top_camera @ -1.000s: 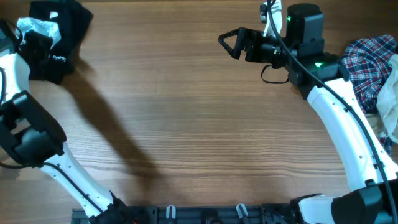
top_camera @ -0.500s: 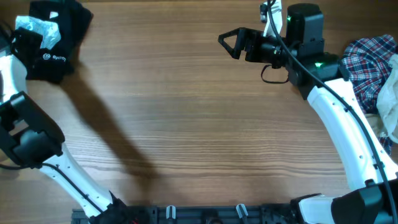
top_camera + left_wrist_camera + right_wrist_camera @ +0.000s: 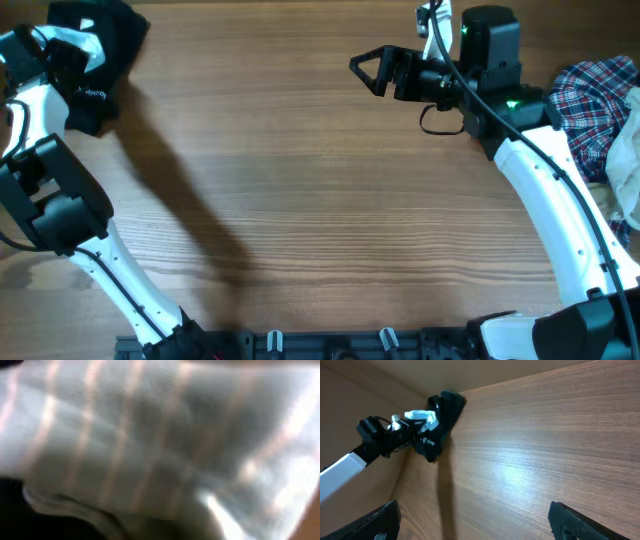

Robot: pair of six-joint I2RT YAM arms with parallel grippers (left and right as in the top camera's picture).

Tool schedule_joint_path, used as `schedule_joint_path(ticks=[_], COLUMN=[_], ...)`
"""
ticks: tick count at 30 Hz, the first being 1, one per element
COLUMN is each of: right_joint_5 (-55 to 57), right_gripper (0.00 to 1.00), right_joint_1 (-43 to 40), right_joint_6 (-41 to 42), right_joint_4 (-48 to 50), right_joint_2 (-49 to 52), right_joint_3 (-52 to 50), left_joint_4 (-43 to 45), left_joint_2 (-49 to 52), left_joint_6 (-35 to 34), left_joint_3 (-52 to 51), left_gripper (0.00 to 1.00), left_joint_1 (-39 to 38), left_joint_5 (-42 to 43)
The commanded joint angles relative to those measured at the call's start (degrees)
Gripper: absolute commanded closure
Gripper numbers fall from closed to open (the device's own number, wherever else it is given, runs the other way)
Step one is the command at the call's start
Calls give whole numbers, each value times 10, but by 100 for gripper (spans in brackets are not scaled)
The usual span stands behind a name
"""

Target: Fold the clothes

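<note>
Crowding the pale-blue striped garment (image 3: pixel 150 440) on the black pile (image 3: pixel 115 30) with the nearer left claw (image 3: pixel 65 52), grip not discernible, leaving the wide-open right claw (image 3: pixel 362 68) well apart.

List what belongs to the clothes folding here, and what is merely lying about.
Belongs to the job:
- pale-blue striped garment, far left corner
- black logo garment, right by it
- plaid shirt, right edge
- pale cloth, beside the plaid shirt

Not part of it:
- wooden table
- black rail along the near edge
</note>
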Motion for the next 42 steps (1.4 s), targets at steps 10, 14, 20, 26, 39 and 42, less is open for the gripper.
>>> schedule_joint_path(ticks=[10, 14, 20, 26, 39, 42], right_joint_5=[-12, -12, -12, -12, -12, -12], right_gripper=[5, 5, 5, 5, 5, 5], right_joint_1=[-1, -1, -1, -1, -1, -1], right_joint_6=[2, 2, 1, 0, -1, -2], right_joint_4=[-1, 0, -1, 0, -2, -3], right_joint_2=[-11, -11, -11, -11, -11, -11], right_joint_3=[0, 0, 0, 0, 0, 0], left_joint_4=[70, 75, 73, 47, 11, 8], left_joint_2=[-8, -34, -71, -125, -188, -190], left_joint_6=[-80, -88, -87, -21, -19, -19], left_joint_3=[3, 3, 3, 3, 3, 3], left_gripper=[96, 96, 96, 96, 96, 96], left_joint_1=[20, 19, 16, -7, -96, -112], left_joint_5=[221, 225, 234, 233, 233, 233])
